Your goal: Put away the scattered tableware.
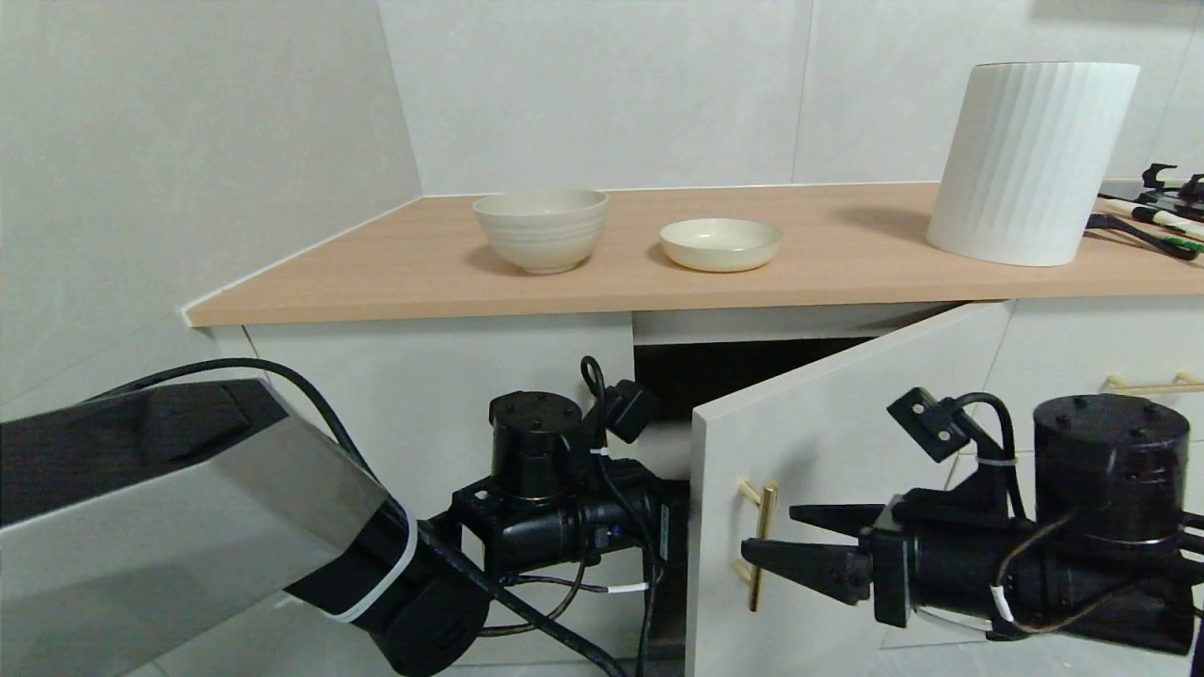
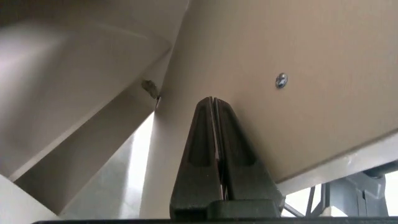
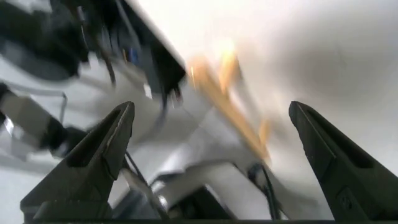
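bowl [image 1: 541, 228] beside dish [image 1: 720, 244] on counter [image 1: 847, 259], left claw [image 2: 213, 106] pressed together behind door [image 1: 828, 423] (ajar), right claw [image 1: 771, 532] spread at handle [image 1: 768, 503]

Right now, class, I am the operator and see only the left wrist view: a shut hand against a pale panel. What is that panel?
Observer: It is the inner face of a cabinet door, standing ajar under the counter.
Operator: Where is the other hand?
Observer: The right hand is open on the door's outer side, level with its gold handle. I cannot tell whether they touch.
Operator: And the tableware?
Observer: A bowl and a shallow dish sit apart on the counter, with no hand near them.
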